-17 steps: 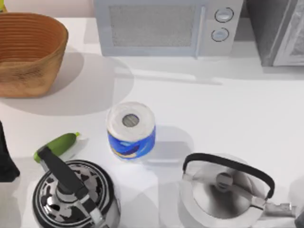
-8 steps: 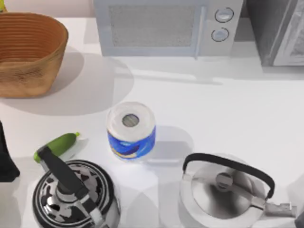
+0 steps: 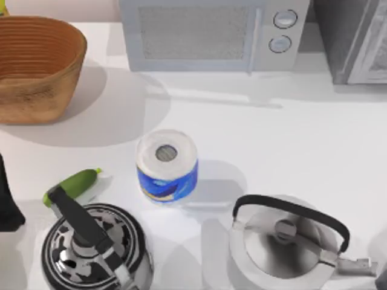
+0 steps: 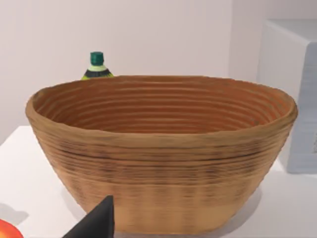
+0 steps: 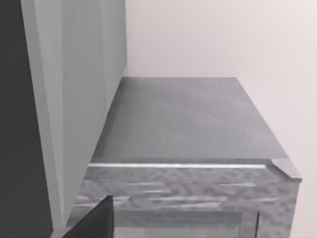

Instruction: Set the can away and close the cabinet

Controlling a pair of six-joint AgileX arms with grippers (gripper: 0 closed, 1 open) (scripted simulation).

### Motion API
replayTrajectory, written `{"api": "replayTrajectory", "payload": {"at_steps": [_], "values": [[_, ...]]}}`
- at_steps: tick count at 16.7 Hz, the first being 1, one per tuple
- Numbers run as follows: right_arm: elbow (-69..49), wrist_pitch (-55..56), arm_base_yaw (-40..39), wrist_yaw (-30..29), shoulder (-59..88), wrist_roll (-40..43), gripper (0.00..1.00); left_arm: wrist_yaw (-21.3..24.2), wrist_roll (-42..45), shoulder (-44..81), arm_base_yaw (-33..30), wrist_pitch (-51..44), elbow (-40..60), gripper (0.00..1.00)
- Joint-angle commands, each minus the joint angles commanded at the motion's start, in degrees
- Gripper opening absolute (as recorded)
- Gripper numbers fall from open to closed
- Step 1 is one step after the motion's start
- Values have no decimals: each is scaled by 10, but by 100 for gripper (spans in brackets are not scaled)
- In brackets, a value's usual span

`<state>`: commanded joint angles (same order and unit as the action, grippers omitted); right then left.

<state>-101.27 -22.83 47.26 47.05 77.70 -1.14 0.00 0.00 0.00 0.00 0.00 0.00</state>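
at table's far right corner, grey cabinet [image 3: 354, 42] stands with door apparently ajar; closing judged still to do. can not found on table; stowing cannot be confirmed. left gripper [image 4: 94, 223] faces wicker basket [image 4: 163, 148], right gripper [image 5: 94, 220] faces cabinet; opening and any load cannot be told for either.

Wall [image 4: 148, 34]: we see it plain and pale behind the table.
Table [image 3: 302, 145]: white, evenly lit, soft shadows.
Cabinet [image 5: 183, 119]: grey, against the wall.
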Motion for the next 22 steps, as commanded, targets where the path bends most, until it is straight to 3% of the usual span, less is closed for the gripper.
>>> {"api": "replayTrajectory", "payload": {"at_steps": [3,10,13,17,22], "values": [[-5,-6,-131,-132,1,0,100,0,0,0,0,0,0,100],[2,-19,-504,-504,-11,1,100,0,0,0,0,0,0,100],[12,-22,-630,-630,-22,2,100,0,0,0,0,0,0,100],[22,-23,-716,-716,-32,2,100,0,0,0,0,0,0,100],[19,-28,-709,-734,-46,10,100,0,0,0,0,0,0,100]]}}
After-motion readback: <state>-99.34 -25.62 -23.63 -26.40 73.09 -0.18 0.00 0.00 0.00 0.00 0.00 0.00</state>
